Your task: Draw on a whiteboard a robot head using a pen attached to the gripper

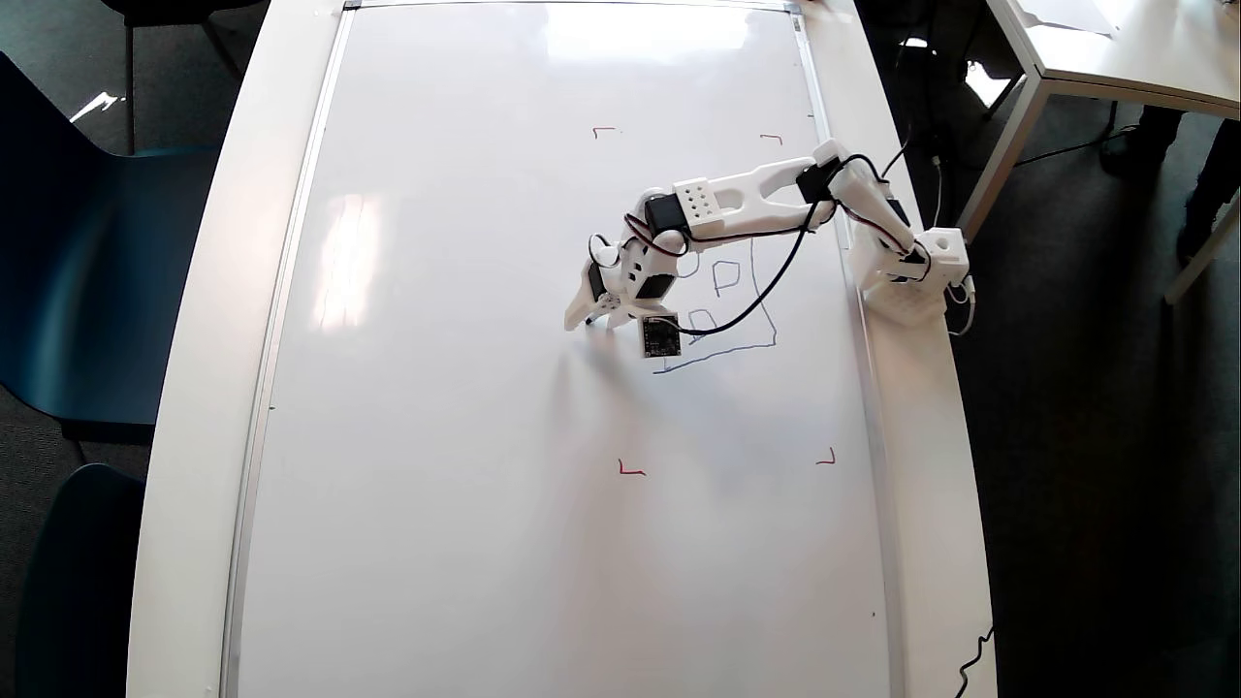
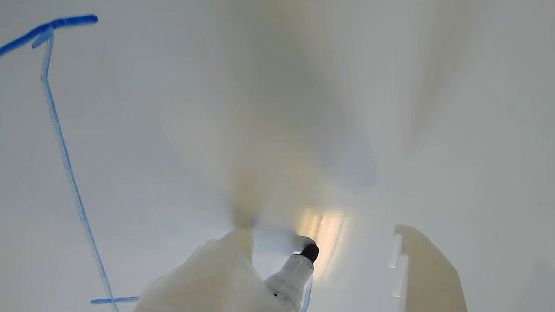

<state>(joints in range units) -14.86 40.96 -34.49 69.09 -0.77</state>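
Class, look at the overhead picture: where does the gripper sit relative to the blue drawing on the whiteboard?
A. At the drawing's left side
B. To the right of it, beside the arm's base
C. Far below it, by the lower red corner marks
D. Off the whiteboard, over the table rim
A: in the overhead view the gripper sits at the left edge of the robot head, over the whiteboard.

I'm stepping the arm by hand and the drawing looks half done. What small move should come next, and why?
Probably draw the pen back toward the robot head. The overhead view shows the gripper left of the outline on the whiteboard, and the outline's left side is not visibly closed.
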